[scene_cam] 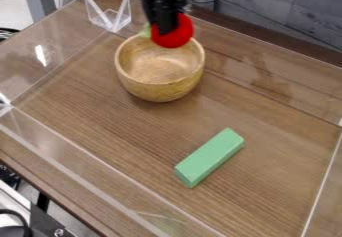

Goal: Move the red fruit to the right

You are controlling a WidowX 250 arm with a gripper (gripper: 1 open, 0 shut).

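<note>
The red fruit (174, 32) is a small bright red ball, held in the air just above the far rim of the wooden bowl (160, 69). My gripper (166, 23) points straight down and is shut on the fruit, its dark fingers covering the fruit's upper left side. The bowl stands on the wooden table, at the back and left of centre, and looks empty inside.
A green rectangular block (211, 157) lies on the table toward the front right. Clear plastic walls (40, 171) fence the wooden surface on all sides. A small clear stand (112, 15) sits at the back left, behind the bowl.
</note>
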